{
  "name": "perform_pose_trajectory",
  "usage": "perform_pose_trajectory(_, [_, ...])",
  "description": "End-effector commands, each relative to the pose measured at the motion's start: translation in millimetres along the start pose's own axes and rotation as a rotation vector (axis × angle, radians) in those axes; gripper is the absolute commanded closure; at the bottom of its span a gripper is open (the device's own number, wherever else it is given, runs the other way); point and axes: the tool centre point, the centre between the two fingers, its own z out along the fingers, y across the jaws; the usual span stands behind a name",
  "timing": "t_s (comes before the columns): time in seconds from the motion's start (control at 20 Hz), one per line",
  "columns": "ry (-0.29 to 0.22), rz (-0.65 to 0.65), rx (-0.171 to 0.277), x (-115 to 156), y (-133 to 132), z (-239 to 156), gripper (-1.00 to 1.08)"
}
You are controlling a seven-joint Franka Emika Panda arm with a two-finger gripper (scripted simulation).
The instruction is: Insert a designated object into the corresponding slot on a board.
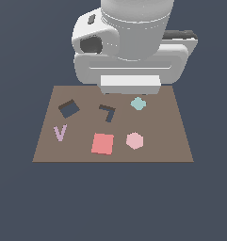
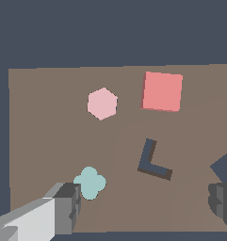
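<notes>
The salmon-red square tile (image 1: 102,144) lies flat on the brown board (image 1: 171,141) near its front edge; it also shows in the wrist view (image 2: 162,91). The dark grey askew square slot (image 1: 68,108) is at the board's back on the exterior view's left; only its corner shows in the wrist view (image 2: 224,166). My gripper (image 2: 145,202) is open and empty, its fingers (image 2: 68,204) wide apart, high above the board's back part. In the exterior view the arm's body hides the fingers.
A dark L-shaped cut-out (image 1: 107,113) is mid-board (image 2: 152,162). A pale pink hexagon (image 1: 134,140) lies beside the red tile. A teal clover piece (image 1: 138,103) lies near the back. A lilac V piece (image 1: 60,132) lies at the exterior view's left.
</notes>
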Motion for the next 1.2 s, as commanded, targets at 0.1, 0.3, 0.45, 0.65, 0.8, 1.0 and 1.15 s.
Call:
perform_pose_trajectory(0.1, [0.0, 0.001, 0.0, 1, 0, 1, -0.92])
perform_pose_trajectory(0.3, [0.0, 0.005, -0.001, 5, 3, 7, -0.92])
perform_pose_trajectory(0.45, [-0.001, 0.012, -0.002, 12, 7, 16, -0.92])
perform_pose_trajectory(0.65, [-0.002, 0.025, -0.004, 24, 15, 32, -0.92])
perform_pose_trajectory(0.8, [-0.003, 0.038, -0.006, 36, 23, 48, -0.92])
perform_pose_trajectory(1.0, [-0.004, 0.058, -0.009, 54, 35, 72, -0.92])
perform_pose_trajectory(1.15, [-0.005, 0.071, -0.01, 67, 43, 88, -0.92])
